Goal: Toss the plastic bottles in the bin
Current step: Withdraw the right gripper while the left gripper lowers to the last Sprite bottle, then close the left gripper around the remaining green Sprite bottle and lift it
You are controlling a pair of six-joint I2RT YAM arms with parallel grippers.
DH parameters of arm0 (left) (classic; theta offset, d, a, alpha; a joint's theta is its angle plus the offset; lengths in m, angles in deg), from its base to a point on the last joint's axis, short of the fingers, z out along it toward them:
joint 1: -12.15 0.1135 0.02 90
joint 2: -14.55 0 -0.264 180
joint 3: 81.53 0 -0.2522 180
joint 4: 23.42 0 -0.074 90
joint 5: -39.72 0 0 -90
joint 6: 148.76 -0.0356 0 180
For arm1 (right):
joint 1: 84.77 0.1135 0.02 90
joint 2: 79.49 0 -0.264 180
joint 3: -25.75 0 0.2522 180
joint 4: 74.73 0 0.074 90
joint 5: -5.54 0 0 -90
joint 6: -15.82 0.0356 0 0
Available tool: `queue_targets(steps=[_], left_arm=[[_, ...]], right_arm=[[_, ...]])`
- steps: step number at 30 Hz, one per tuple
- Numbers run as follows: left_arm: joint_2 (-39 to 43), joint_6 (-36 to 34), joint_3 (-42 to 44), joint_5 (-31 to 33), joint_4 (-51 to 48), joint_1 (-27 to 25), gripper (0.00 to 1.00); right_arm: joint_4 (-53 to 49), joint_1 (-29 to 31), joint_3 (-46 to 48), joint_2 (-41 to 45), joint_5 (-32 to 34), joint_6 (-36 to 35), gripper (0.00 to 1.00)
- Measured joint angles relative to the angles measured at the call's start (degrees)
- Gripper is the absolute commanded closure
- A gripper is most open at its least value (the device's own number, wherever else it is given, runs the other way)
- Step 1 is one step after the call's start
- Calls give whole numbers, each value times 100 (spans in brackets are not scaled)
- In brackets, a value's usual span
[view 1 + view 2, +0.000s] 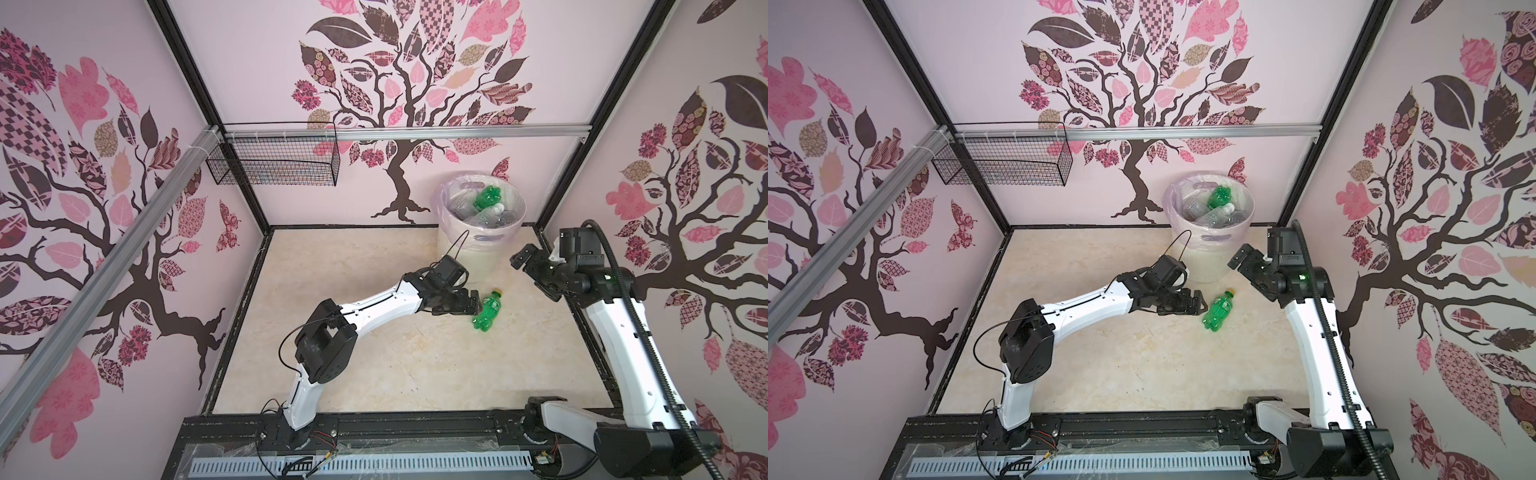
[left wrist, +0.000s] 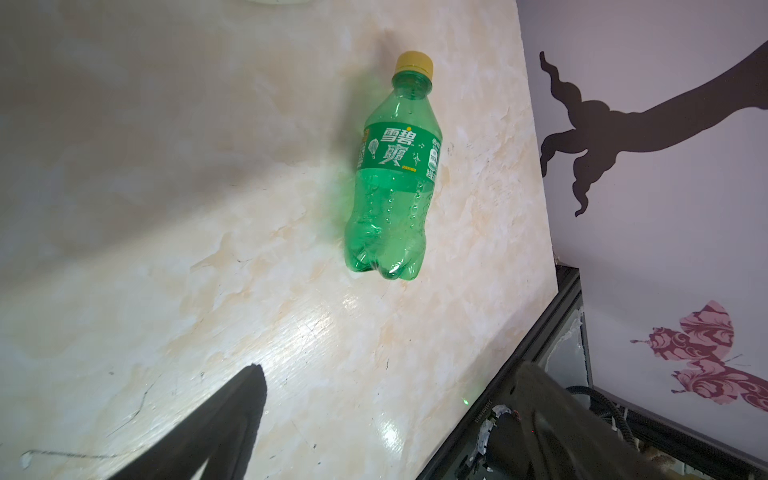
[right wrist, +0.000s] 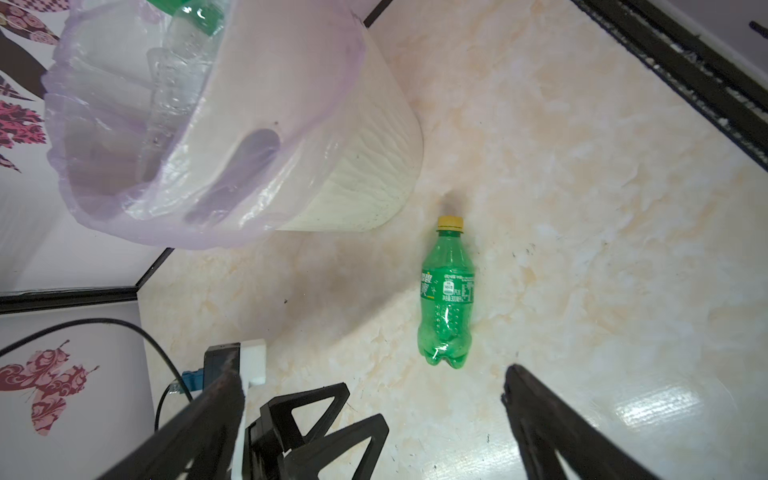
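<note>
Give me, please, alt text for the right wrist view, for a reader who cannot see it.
A green bottle with a yellow cap lies on a pale marbled table, ahead of the open right gripper. Near its cap stands a white bin, bag-lined, holding clear bottles.

site: enclosed robot test cell | signs: black metal frame posts (image 1: 187, 62); pink tree-print wall panels (image 1: 257, 62); cream marble-pattern counter (image 1: 353, 257); two white-and-black arms (image 1: 374, 305) on black front rail (image 1: 415, 428)
</note>
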Motion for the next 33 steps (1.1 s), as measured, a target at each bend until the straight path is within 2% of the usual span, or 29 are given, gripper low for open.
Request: queue_targets(steps=[13, 23, 26, 33], left_arm=[[-1338, 50, -308, 28, 662, -282, 3], [-1720, -61, -1102, 125, 914, -282, 4], [-1873, -103, -1193, 138, 927, -282, 10], [-1978, -236, -1152, 133, 975, -286, 34]], right_arm=[[-483, 0, 302, 417, 66, 212, 0], [-575, 0, 348, 518, 63, 282, 0], [-573, 0, 352, 514, 46, 302, 0], [-525, 0, 352, 452, -11, 323, 0]])
